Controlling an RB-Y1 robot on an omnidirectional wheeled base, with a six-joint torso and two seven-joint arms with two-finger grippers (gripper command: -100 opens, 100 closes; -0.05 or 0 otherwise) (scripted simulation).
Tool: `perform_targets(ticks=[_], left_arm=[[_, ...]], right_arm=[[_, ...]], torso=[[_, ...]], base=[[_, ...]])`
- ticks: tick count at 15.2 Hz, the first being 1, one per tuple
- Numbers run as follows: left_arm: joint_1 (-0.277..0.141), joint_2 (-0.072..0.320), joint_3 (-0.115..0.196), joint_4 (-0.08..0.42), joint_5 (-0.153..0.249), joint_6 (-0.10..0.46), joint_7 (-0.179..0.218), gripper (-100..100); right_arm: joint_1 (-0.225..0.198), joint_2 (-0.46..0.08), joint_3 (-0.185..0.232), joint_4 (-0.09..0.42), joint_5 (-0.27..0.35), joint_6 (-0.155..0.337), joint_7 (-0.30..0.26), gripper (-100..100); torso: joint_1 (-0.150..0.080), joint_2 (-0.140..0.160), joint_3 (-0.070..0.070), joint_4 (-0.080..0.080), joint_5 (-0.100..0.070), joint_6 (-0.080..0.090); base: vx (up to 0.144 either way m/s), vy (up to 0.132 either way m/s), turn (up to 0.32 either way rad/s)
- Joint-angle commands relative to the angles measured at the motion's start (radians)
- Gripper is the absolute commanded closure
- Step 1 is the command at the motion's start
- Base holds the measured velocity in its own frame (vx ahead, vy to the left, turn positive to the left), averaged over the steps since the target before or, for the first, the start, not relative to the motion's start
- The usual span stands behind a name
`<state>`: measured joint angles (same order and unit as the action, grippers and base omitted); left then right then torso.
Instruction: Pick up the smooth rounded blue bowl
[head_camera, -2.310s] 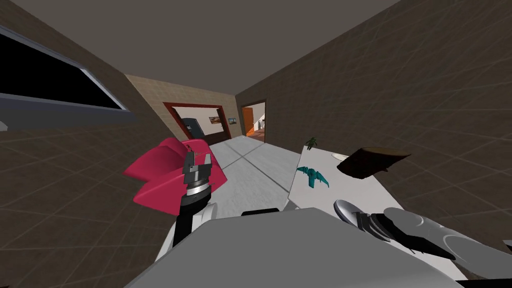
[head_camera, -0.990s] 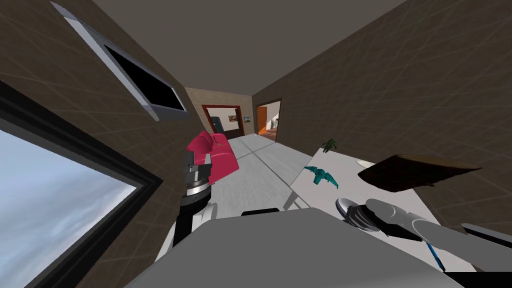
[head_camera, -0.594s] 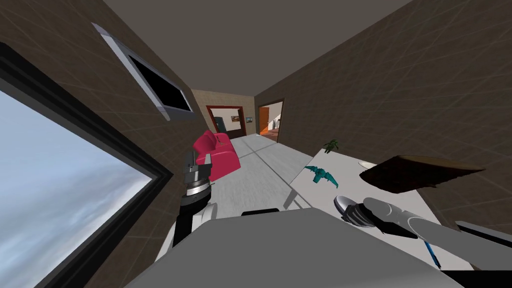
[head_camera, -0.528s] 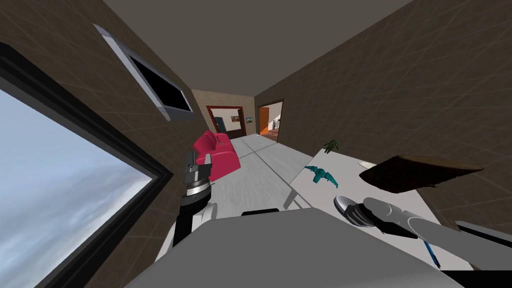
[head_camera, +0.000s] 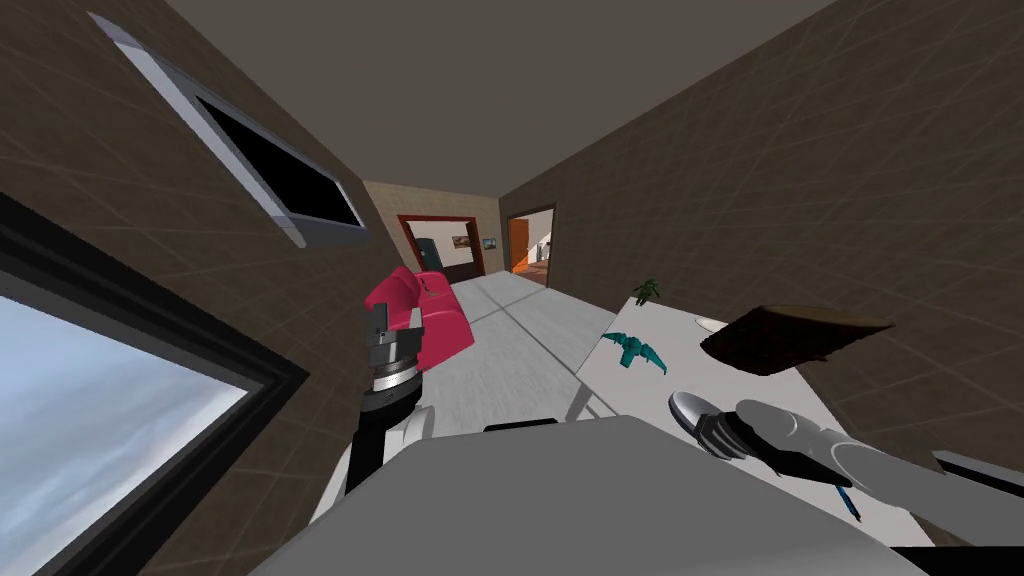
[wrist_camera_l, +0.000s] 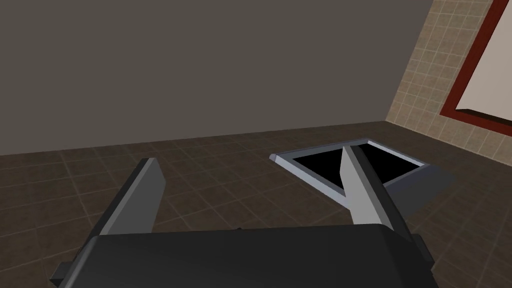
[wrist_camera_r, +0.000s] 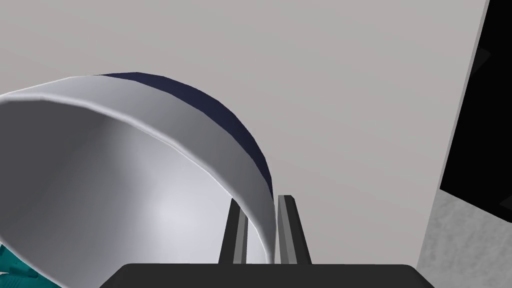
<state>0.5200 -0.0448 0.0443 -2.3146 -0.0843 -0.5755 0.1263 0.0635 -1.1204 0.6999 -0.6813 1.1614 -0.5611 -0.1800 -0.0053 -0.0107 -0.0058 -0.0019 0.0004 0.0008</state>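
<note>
The bowl (wrist_camera_r: 125, 190) is pale grey inside with a dark blue band around its outside. It tilts over the white table (wrist_camera_r: 325, 100). My right gripper (wrist_camera_r: 260, 200) is shut on the bowl's rim, one finger inside the wall and one outside. In the head view the bowl (head_camera: 690, 410) shows as a grey rounded shape at the table's near corner, with the right gripper (head_camera: 715, 432) just behind it. My left gripper (head_camera: 385, 325) is raised at the left in front of the pink sofa. Its wrist view shows the left gripper (wrist_camera_l: 250, 157) open and holding nothing.
On the white table (head_camera: 660, 385) lie a teal toy (head_camera: 632, 351), a dark brown object (head_camera: 785, 338), a small plant (head_camera: 646, 291) at the far end and a blue pen (head_camera: 845, 500) near my right forearm. A pink sofa (head_camera: 425, 320) stands against the left wall.
The whole head view has rolled and shifted, so my head has moved. The right arm and the bowl keep their place in the picture. The left arm has not moved.
</note>
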Motion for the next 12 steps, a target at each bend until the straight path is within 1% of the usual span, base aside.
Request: perform_targets(ticks=[1,2,3,4,5,6,7,8,9,10,11,12], left_arm=[[0.000,0.000,0.000,0.000,0.000,0.000,0.000,0],[0.000,0.000,0.000,0.000,0.000,0.000,0.000,0],[0.000,0.000,0.000,0.000,0.000,0.000,0.000,0],[0.000,0.000,0.000,0.000,0.000,0.000,0.000,0],[0.000,0.000,0.000,0.000,0.000,0.000,0.000,0],[0.000,0.000,0.000,0.000,0.000,0.000,0.000,0],[0.000,0.000,0.000,0.000,0.000,0.000,0.000,0],[0.000,0.000,0.000,0.000,0.000,0.000,0.000,0],[0.000,0.000,0.000,0.000,0.000,0.000,0.000,0],[0.000,0.000,0.000,0.000,0.000,0.000,0.000,0],[0.000,0.000,0.000,0.000,0.000,0.000,0.000,0],[0.000,0.000,0.000,0.000,0.000,0.000,0.000,0]], right_arm=[[0.016,-0.005,-0.008,-0.001,-0.029,-0.007,0.050,100],[0.016,-0.005,-0.008,-0.001,-0.029,-0.007,0.068,100],[0.016,-0.005,-0.008,-0.001,-0.029,-0.007,0.086,100],[0.016,-0.005,-0.008,-0.001,-0.029,-0.007,0.091,100],[0.039,-0.012,-0.020,-0.003,-0.070,-0.016,0.123,100],[0.039,-0.012,-0.020,-0.003,-0.070,-0.016,0.145,100],[0.039,-0.012,-0.020,-0.003,-0.070,-0.016,0.167,100],[0.039,-0.012,-0.020,-0.003,-0.070,-0.016,0.184,100],[0.039,-0.012,-0.020,-0.003,-0.070,-0.016,0.184,100],[0.063,-0.019,-0.031,-0.006,-0.112,-0.025,0.221,100],[0.063,-0.019,-0.031,-0.006,-0.112,-0.025,0.240,100],[0.063,-0.019,-0.031,-0.006,-0.112,-0.025,0.266,100]], torso=[[0.000,0.000,0.000,0.000,0.000,0.000],[0.000,-0.002,-0.001,0.000,0.000,0.000],[0.001,-0.001,-0.001,0.000,0.000,-0.001],[0.002,0.002,0.001,0.000,0.000,-0.002],[0.002,0.005,0.003,0.001,0.001,-0.003],[0.002,0.004,0.002,0.001,0.001,0.001],[0.002,0.002,0.001,0.000,0.002,0.002],[0.003,0.001,0.001,0.000,0.002,-0.001],[0.003,0.003,0.002,0.001,0.002,-0.003],[0.003,0.006,0.003,0.002,0.002,-0.003],[0.003,0.005,0.003,0.001,0.002,0.000],[0.003,0.003,0.002,0.000,0.003,0.001]], base=[[0.223,-0.013,-0.310],[0.167,0.007,-0.180],[0.089,0.015,-0.045],[0.032,0.010,0.036],[0.127,-0.004,-0.250],[0.209,0.005,-0.387],[0.161,0.016,-0.210],[0.083,0.014,-0.019],[0.028,0.005,0.056],[0.111,0.011,-0.240],[0.177,0.011,-0.344],[0.151,0.016,-0.179]])
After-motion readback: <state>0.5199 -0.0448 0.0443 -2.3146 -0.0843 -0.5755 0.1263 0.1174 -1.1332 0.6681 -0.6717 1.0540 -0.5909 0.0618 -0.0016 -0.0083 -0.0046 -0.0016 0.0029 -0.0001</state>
